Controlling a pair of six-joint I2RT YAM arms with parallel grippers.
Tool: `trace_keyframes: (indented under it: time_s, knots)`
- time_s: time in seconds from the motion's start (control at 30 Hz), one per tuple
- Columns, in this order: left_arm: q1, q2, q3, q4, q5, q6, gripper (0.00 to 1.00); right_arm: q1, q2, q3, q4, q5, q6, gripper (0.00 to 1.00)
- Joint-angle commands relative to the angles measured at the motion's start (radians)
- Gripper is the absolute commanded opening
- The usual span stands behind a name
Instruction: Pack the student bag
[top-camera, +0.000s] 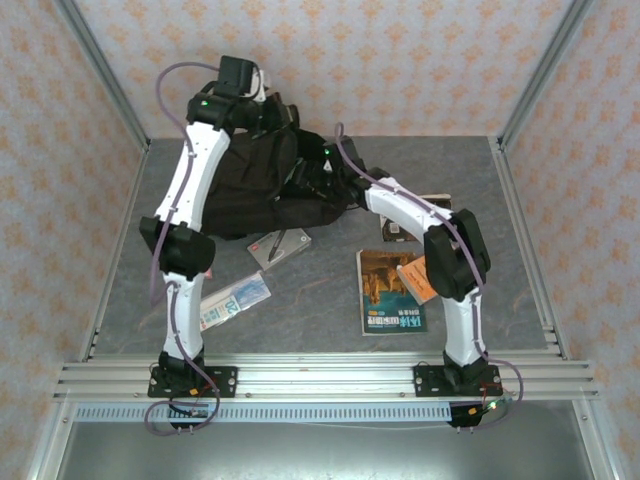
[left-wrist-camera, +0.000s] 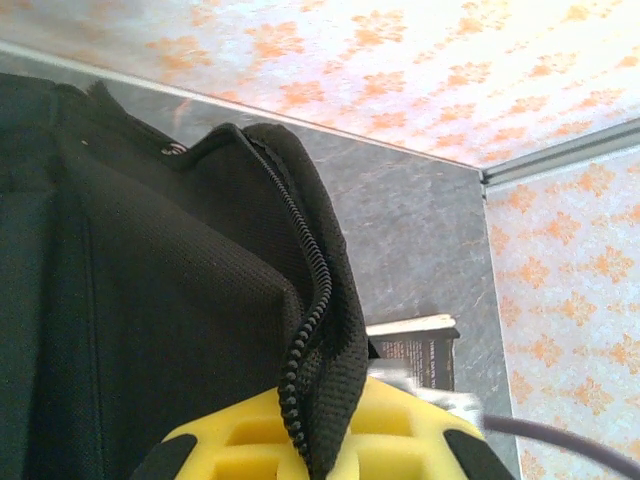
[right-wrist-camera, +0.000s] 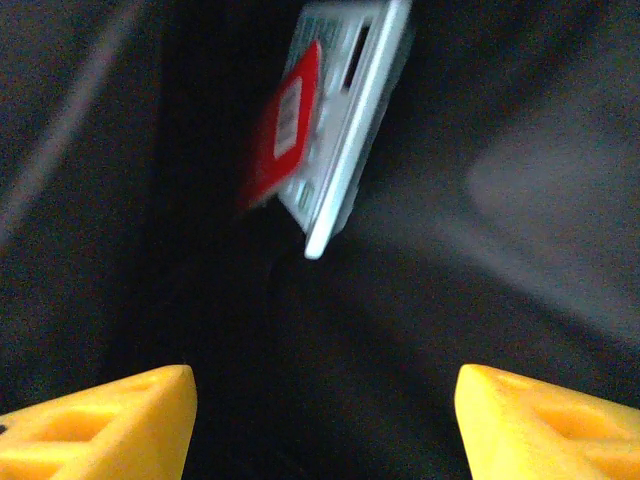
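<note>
Student bag (top-camera: 250, 190) slumps as a heap of black woven fabric at about 11 o'clock on the grey mottled surface (top-camera: 330, 300), its soft body creased and sagging. In the left wrist view the bag (left-wrist-camera: 150, 300) shows a coarse canvas weave and a ridged zipper edge (left-wrist-camera: 305, 300) that curves down from a rounded lip.

The left arm rises steeply from its base, bends at the elbow and reaches over the top of the bag. The left gripper (left-wrist-camera: 320, 430) has its ribbed yellow jaws clenched on that zipper edge, holding the lip up.

The right arm folds at its elbow and stretches toward 10 o'clock, its wrist sunk into the bag's opening. The right gripper (right-wrist-camera: 325, 420) has its jaws released and spread wide, with dark fabric (right-wrist-camera: 520, 200) all around them. Beyond them, at 12 o'clock, hangs a blurred flat white packet (right-wrist-camera: 345, 130) with a red label, tilted.

A glossy book (top-camera: 390, 290) lies at 5 o'clock of the bag, a blue-and-white packet (top-camera: 235, 300) at 6 o'clock, and a dark box (left-wrist-camera: 420, 350) just beside the bag.
</note>
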Motion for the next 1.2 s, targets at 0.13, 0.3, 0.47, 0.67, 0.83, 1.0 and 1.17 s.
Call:
trace_keyframes:
  time_s: [0.13, 0.3, 0.47, 0.67, 0.83, 1.0, 1.17]
  knots:
    - [-0.053, 0.017, 0.085, 0.088, -0.022, 0.023, 0.0, 0.016, 0.083, 0.016, 0.069, 0.034, -0.023, 0.68]
    - [-0.057, 0.046, 0.084, 0.024, -0.067, 0.07, 0.0, -0.009, 0.135, 0.124, -0.067, 0.097, -0.087, 0.7]
    - [-0.033, 0.078, 0.061, -0.041, -0.113, 0.101, 0.0, -0.008, -0.03, -0.055, -0.023, 0.213, -0.131, 0.74]
    - [-0.027, 0.075, -0.018, -0.099, -0.125, 0.091, 0.15, -0.001, -0.24, -0.233, -0.113, 0.449, -0.152, 0.77]
    - [-0.026, -0.064, -0.168, -0.029, -0.104, 0.048, 0.38, -0.001, -0.404, -0.36, -0.169, 0.638, -0.152, 0.76]
    - [-0.026, -0.244, -0.297, 0.018, -0.156, -0.005, 0.55, 0.0, -0.524, -0.419, -0.17, 0.604, -0.185, 0.76]
    - [-0.022, -0.466, -0.514, 0.022, -0.246, -0.045, 0.67, 0.001, -0.648, -0.496, -0.163, 0.638, -0.162, 0.75]
